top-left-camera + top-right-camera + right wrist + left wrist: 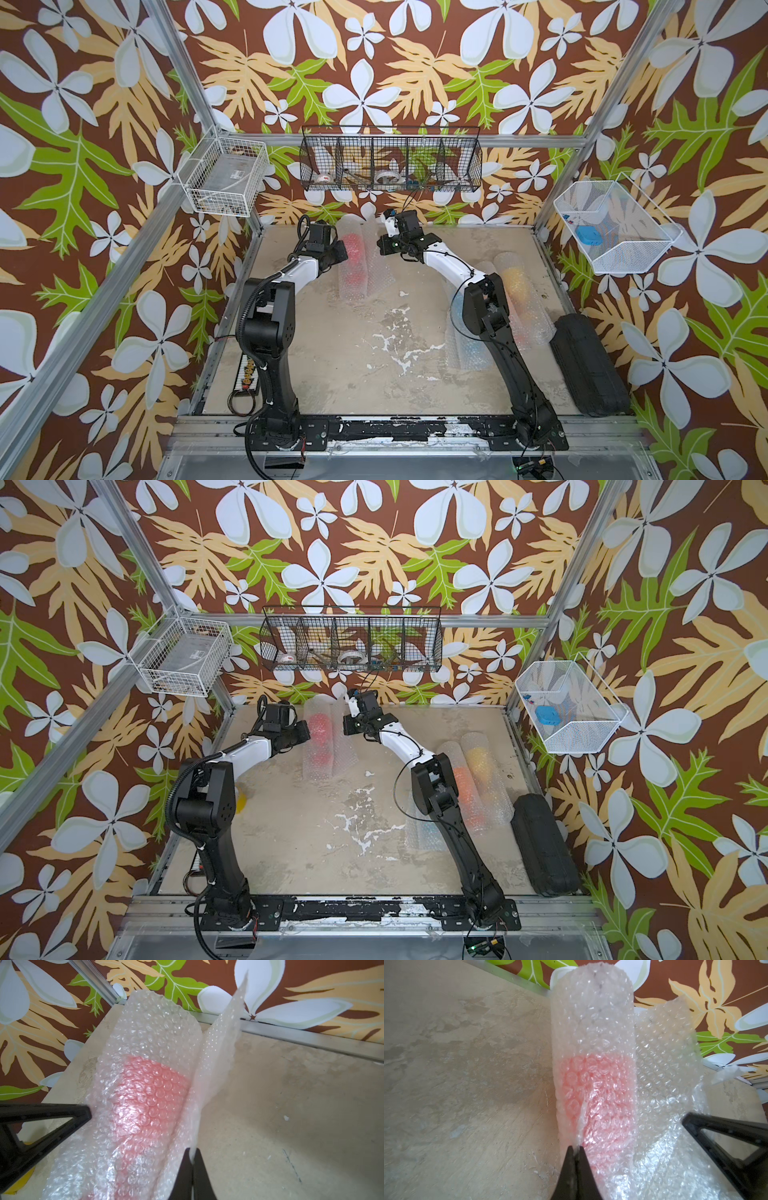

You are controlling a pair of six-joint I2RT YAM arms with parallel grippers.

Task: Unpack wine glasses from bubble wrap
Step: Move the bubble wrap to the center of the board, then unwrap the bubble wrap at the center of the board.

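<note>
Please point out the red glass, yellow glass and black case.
red glass [352, 245], in a top view, wrapped body
yellow glass [514, 275], in a top view, wrapped body
black case [586, 365], in a top view, middle

Left gripper [576, 1148] fingers [568, 1165] closed, pinching a ridge of the bubble wrap [593, 1022] around the red glass [596, 1095], on the table [467, 1084].
</note>
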